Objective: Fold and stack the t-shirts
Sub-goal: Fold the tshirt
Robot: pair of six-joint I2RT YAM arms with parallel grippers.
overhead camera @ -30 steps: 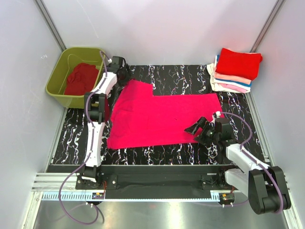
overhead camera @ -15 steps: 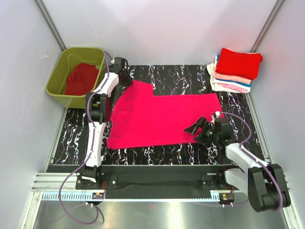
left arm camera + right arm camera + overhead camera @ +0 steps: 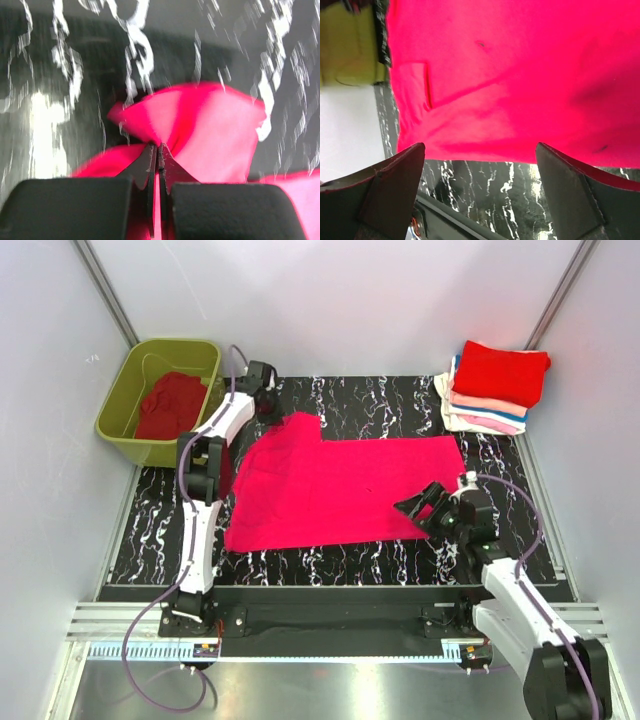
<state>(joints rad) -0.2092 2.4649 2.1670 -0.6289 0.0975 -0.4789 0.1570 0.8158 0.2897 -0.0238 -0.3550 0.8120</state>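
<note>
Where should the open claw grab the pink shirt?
Probably its near right corner, coming down from above. The shirt lies flat, so only an edge can be pinched, and the right claw hangs open over that corner. The left claw holds the far left corner.

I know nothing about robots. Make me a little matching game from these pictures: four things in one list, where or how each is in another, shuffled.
Things:
1. left gripper
2. right gripper
3. dark red t-shirt
4. folded t-shirts

Places or states:
a. open, at the near right edge of the magenta t-shirt
b. crumpled inside the green tub
c. shut on the magenta t-shirt's far left corner
d. stacked at the far right corner of the table

Pairs: 1-c, 2-a, 3-b, 4-d
</note>
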